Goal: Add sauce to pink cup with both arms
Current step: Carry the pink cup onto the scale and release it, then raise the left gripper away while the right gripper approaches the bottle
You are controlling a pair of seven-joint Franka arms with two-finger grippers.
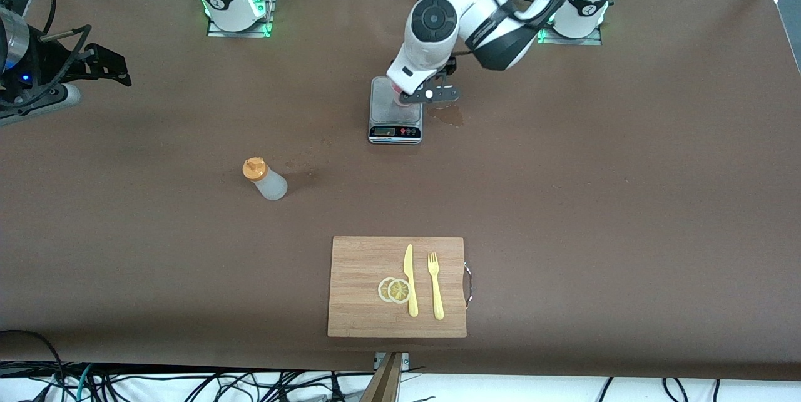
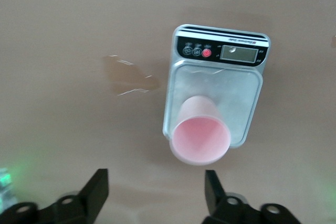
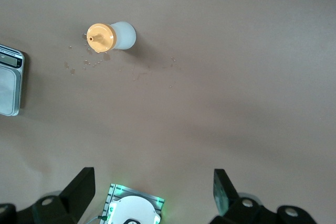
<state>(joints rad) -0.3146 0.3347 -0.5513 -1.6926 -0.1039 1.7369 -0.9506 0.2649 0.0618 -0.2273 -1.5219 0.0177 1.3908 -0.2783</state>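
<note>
One pink cup [image 2: 200, 139], one sauce bottle [image 1: 265, 180]

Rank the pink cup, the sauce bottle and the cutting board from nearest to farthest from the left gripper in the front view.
1. Pink cup, on the scale, under the left gripper.
2. Sauce bottle, toward the right arm's end.
3. Cutting board, nearest the front camera.

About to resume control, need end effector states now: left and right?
Left end effector: open, empty, over the pink cup on the scale.
Right end effector: open, empty, waiting.
</note>
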